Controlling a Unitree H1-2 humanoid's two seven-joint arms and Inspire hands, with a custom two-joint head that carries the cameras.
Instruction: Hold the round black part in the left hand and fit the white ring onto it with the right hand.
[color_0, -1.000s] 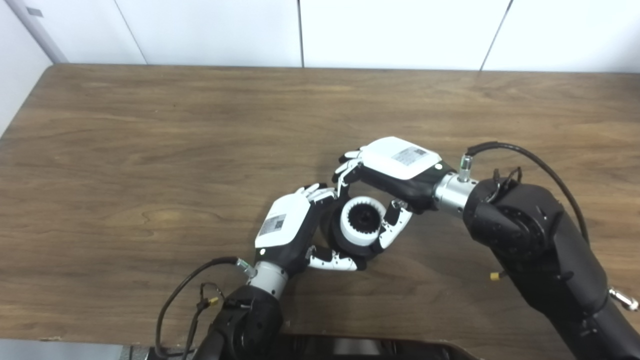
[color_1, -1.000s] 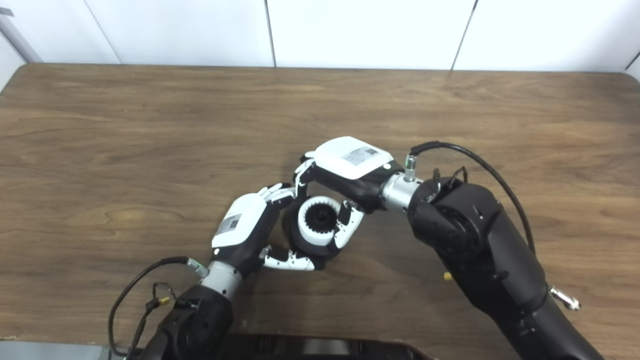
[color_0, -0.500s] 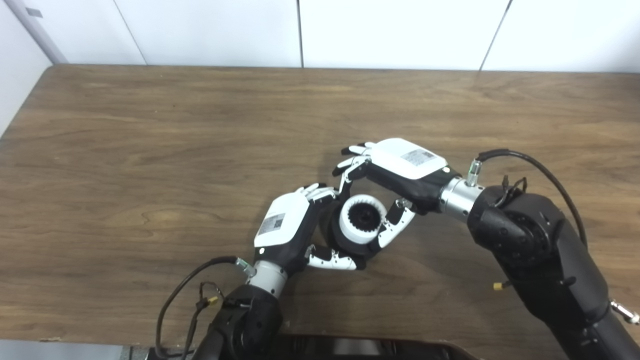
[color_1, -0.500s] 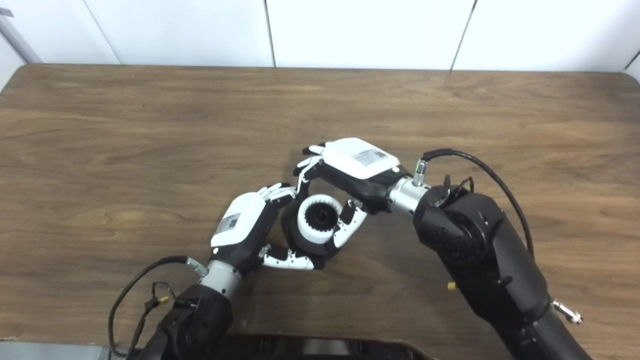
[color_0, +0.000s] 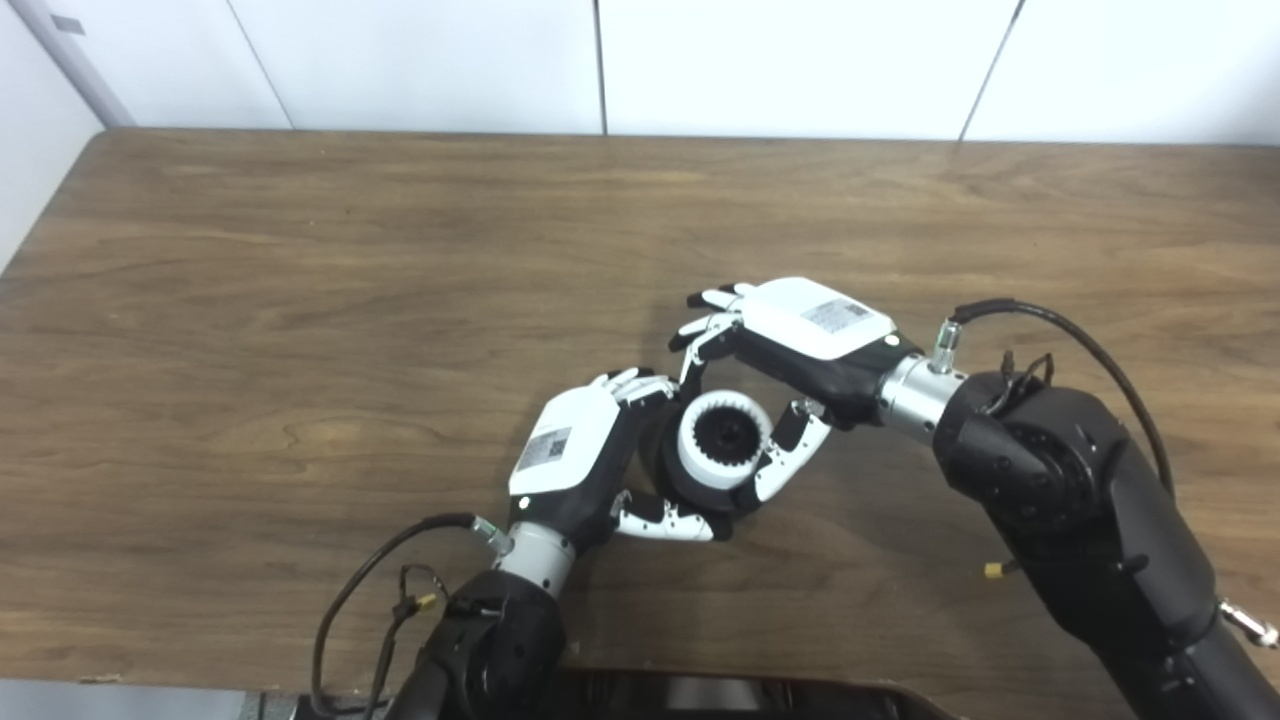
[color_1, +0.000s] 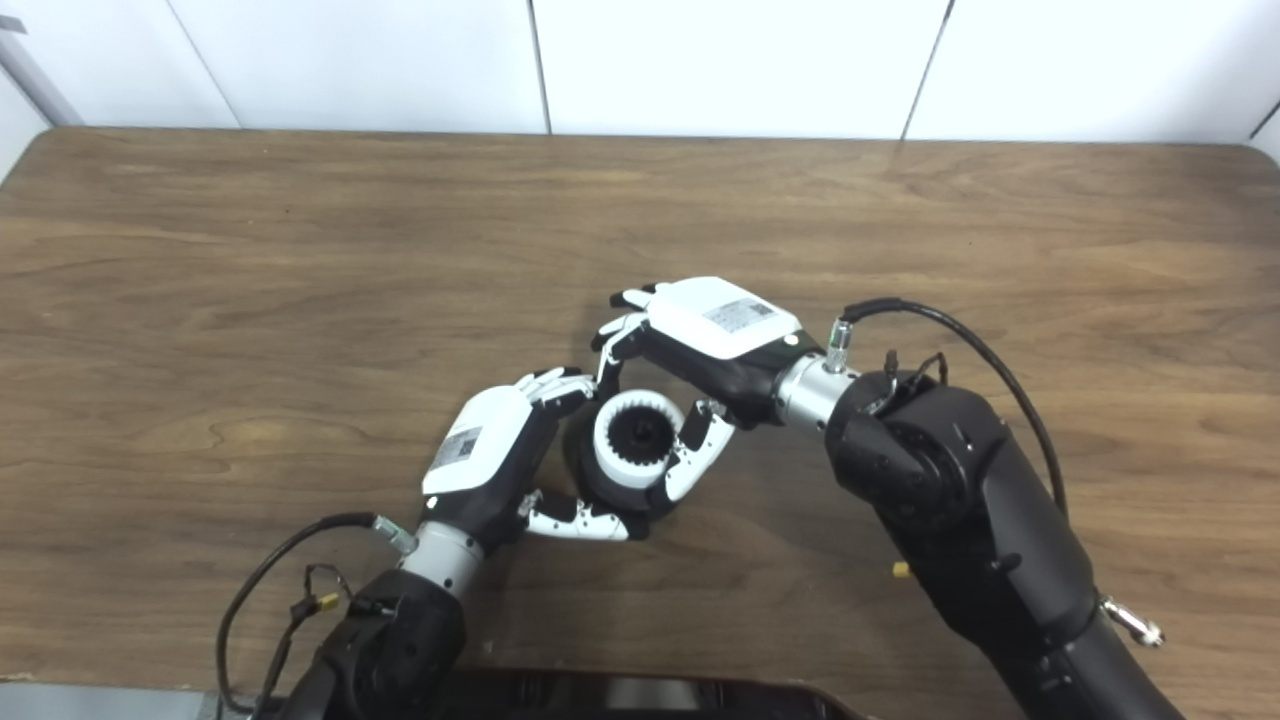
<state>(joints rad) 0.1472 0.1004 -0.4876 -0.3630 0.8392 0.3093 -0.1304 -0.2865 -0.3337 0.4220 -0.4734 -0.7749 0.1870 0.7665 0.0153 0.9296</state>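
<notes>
1. The left hand (color_0: 575, 460) is curled around the round black part (color_0: 668, 470), thumb tucked under it, holding it just above the table (color_0: 300, 300) near the middle front.
2. The white ring (color_0: 722, 440) sits on the black part, facing up; its inner edge is toothed, with a dark centre showing through.
3. The right hand (color_0: 790, 350) arches over the ring with fingers curved down; its thumb lies against the ring's right side, and I cannot tell if it grips anything.
4. The right eye view shows the table's rounded far right corner, cut off in the left eye view.
5. Hands have glossy white shells with black joints; the table is brown wood grain.
</notes>
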